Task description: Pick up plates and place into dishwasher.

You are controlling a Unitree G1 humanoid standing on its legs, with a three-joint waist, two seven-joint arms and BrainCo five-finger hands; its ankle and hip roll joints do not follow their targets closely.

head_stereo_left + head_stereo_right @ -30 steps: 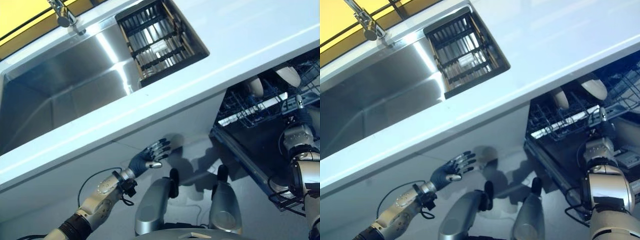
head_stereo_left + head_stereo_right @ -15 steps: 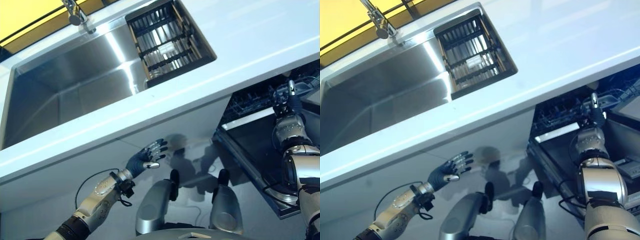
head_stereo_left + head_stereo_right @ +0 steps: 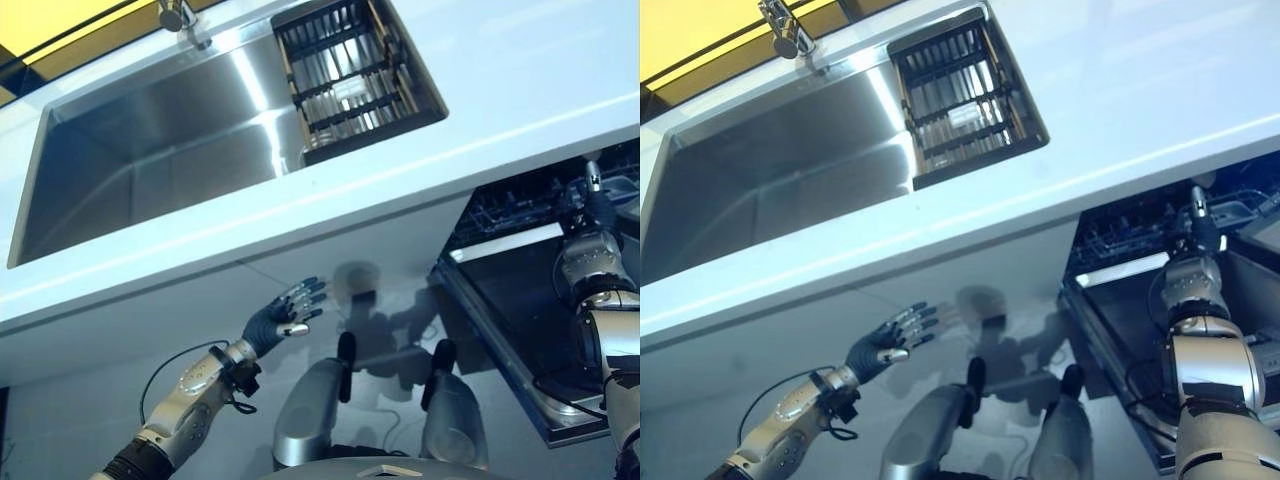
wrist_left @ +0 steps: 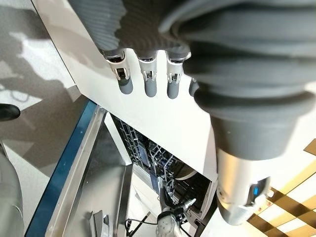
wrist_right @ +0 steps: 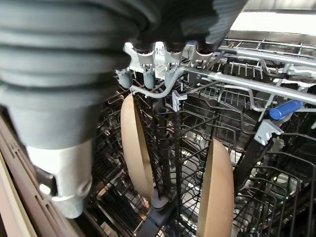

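Two plates [image 5: 136,145] stand on edge in the dishwasher rack [image 5: 256,89]. Right hand [image 5: 163,61] hooks open fingers over the rack's front rail. Left hand [image 3: 285,315] hangs released below the bench [image 3: 520,90]. Loading looks finished; next, likely pushing the rack home.

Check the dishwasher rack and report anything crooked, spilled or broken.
Nothing stands out. Two plates stand upright on edge in the rack, apart from each other, with the right robot hand at the rack's front rail. No spill or damage shows.
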